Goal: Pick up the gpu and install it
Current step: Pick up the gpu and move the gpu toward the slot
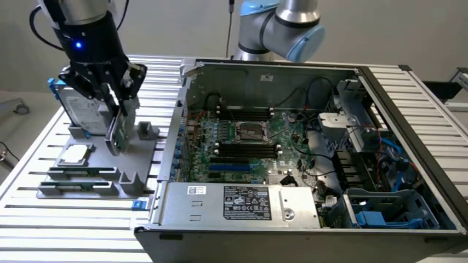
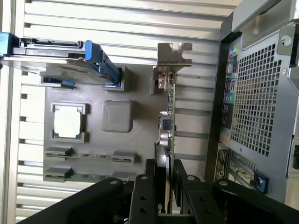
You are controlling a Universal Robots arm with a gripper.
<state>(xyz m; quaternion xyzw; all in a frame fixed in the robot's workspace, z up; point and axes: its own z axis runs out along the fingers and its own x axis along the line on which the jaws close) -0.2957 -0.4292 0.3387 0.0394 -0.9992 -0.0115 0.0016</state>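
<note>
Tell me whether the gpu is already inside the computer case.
No, the gpu stands at the grey fixture outside the computer case, clamped in the gripper.

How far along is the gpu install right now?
Done: the pincer looks closed on the gpu. In hand: the card stands upright at the grey holder tray. Left: seating it in the open computer case, where no card stands on the motherboard.
</note>
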